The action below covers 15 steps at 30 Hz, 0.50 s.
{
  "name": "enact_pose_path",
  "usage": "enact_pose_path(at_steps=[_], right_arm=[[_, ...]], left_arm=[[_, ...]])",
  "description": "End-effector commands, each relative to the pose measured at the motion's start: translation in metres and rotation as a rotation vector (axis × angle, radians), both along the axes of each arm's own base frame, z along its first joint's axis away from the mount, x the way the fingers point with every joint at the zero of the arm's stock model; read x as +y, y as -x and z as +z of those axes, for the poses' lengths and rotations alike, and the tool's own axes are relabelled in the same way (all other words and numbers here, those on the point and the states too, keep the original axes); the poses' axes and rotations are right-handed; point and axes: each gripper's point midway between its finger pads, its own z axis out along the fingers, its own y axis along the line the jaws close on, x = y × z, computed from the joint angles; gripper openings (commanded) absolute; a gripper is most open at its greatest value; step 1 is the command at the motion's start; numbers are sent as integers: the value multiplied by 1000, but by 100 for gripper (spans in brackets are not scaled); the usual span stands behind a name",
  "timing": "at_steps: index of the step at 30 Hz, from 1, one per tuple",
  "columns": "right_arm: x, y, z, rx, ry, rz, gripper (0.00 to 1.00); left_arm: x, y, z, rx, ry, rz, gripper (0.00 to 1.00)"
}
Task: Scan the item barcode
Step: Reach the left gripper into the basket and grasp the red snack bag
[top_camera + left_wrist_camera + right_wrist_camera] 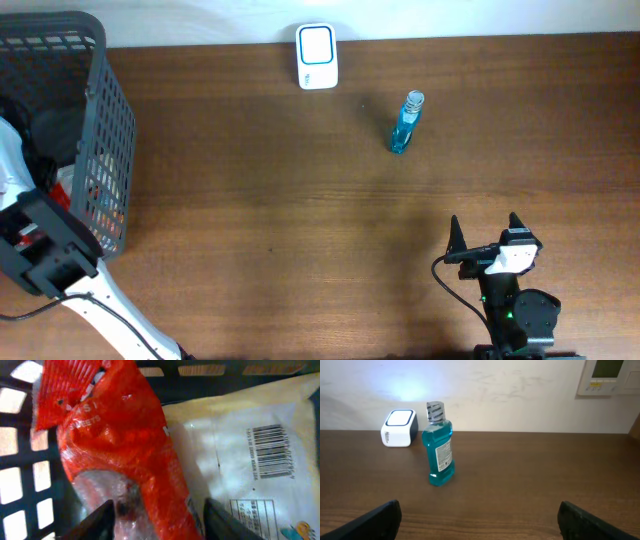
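In the left wrist view, a red snack bag (115, 435) lies inside the dark basket (20, 455). My left gripper (159, 521) has a finger against each side of the bag's lower end and is closing on it. Beside the bag lies a white padded envelope (235, 460) with a printed barcode (270, 452). The white scanner (317, 57) stands at the table's back edge. My right gripper (484, 228) rests open near the front right, holding nothing.
A blue mouthwash bottle (405, 124) stands upright right of the scanner, and shows as the bottle (439, 450) in the right wrist view. The grey basket (100, 120) fills the table's left end, with my left arm (45, 250) reaching into it.
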Motion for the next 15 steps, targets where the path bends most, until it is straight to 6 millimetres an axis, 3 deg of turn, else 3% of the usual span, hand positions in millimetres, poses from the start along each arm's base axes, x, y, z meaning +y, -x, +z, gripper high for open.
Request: enact_pose_path(at_steps=[1,6,7,10,15], right_arm=[[-3,0,-3,2,-3,-12,98],[-3,0,-3,2,-3,-12,98],[-3,0,-3,2,-3,-12,98],[-3,0,-3,2,-3,-12,98],[-3,0,-3,2,-3,-12,98]], left_arm=[[0,4,-14,49,17,-25,36],[-2,8,3,60,26,-25,0],[-1,6,12,52,20,-25,0],[0,2,55,1,-7,-24,0],[-7,-41,163,-348,-70,-244,0]])
